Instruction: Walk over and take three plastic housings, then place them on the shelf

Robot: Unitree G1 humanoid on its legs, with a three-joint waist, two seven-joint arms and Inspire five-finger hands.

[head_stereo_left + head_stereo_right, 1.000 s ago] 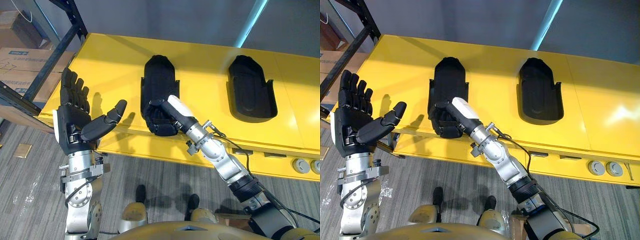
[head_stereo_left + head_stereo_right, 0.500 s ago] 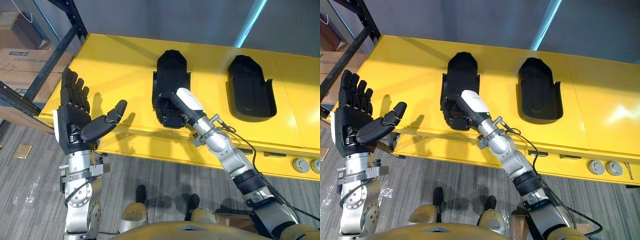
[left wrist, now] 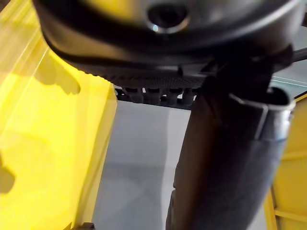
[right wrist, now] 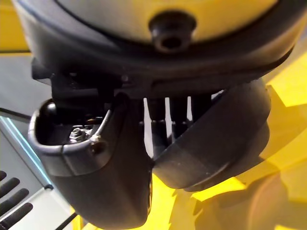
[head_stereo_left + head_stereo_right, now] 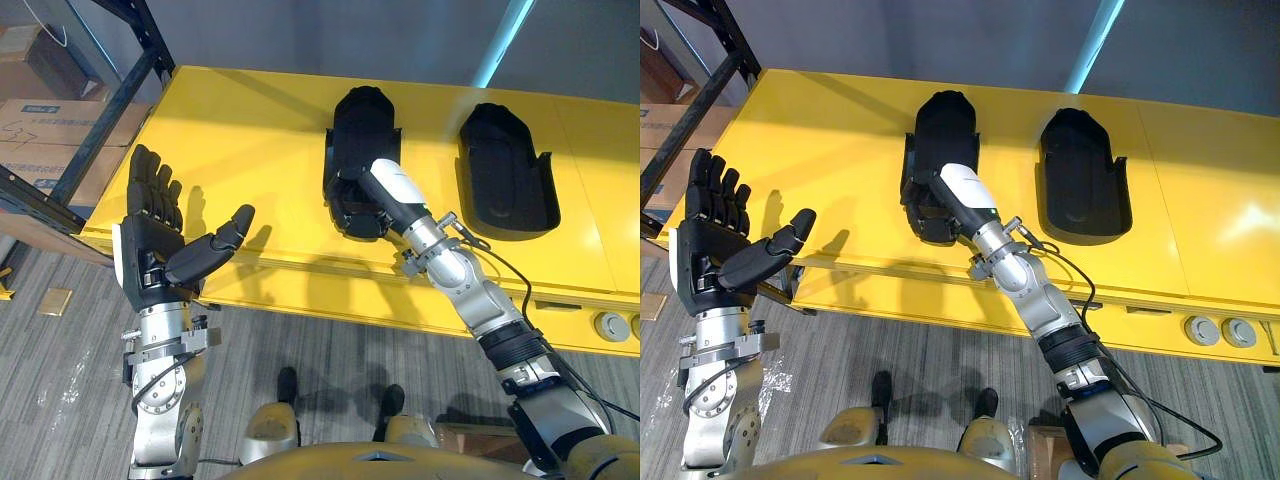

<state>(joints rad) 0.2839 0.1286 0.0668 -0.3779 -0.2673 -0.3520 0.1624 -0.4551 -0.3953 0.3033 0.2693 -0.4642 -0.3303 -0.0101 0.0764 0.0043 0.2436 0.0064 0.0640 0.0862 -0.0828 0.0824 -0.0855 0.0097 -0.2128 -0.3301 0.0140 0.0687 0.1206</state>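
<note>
Across the upper half of the left eye view lies a yellow counter [image 5: 250, 130]. Its front edge slants from mid-left down to lower right, with grey floor [image 5: 330, 340] below it. Two black plastic housings lie on the counter, apart, with a bare yellow strip between them. The first housing [image 5: 362, 125] is at upper centre and the second housing [image 5: 505, 175] at upper right. Wide bare counter spreads left of the first. The right hand [image 5: 392, 192] stretches from the lower right, its fingers curled over the first housing's near end, which lies short of the front edge. The left hand [image 5: 150, 250] stands upright at lower left, before the counter's edge, with fingers straight, thumb out and nothing in it. One dark shelf frame [image 5: 110, 110] crosses the upper left corner, with cardboard boxes [image 5: 40, 110] behind it.

Over in the right eye view the layout is the same, and two round fittings [image 5: 1198, 327] sit in the counter's front face at lower right.

Left wrist view: the thumb juts down at right. The counter's edge runs down the left side, with grey floor beside it.

Right wrist view: a short row of fingers shows at centre, and from here I cannot tell what they hold. Yellow counter shows at right and below.
</note>
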